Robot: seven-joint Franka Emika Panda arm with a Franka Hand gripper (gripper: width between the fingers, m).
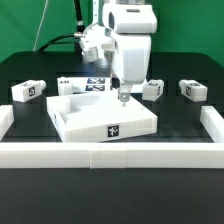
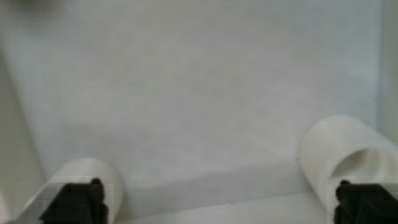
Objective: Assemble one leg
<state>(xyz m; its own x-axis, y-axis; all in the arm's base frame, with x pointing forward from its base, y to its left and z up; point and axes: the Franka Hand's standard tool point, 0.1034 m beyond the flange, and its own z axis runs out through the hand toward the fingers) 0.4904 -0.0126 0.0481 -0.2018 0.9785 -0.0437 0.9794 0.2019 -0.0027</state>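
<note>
Duly, we logged one gripper (image 1: 122, 97), fingers (image 2: 79, 198) apart and empty, poised over the tabletop (image 1: 70, 120); nearest leg (image 1: 152, 89) lay just beside its rim, at three o'clock in the exterior view, long axis roughly one-to-seven.

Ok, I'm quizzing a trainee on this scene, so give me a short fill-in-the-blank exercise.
1. The gripper is ____, holding nothing.
2. It hangs over the white ____.
3. The nearest leg lies to the exterior view's ____ of it.

Missing words: open; tabletop; right.
</note>
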